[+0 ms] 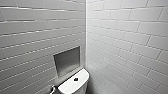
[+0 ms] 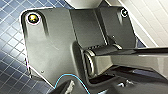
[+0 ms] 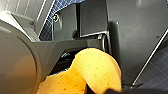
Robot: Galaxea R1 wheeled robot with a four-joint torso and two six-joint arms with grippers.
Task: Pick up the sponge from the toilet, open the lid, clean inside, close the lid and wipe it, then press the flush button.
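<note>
One orange sponge [image 3: 97, 70], bent over, sits pinched in our right gripper [image 3: 105, 90], so we judge pickup done; the toilet tank [image 1: 68, 86] with its flush button [image 1: 75, 79] lies low ahead, and the next move calls for holding that squeeze while reaching lower.
</note>
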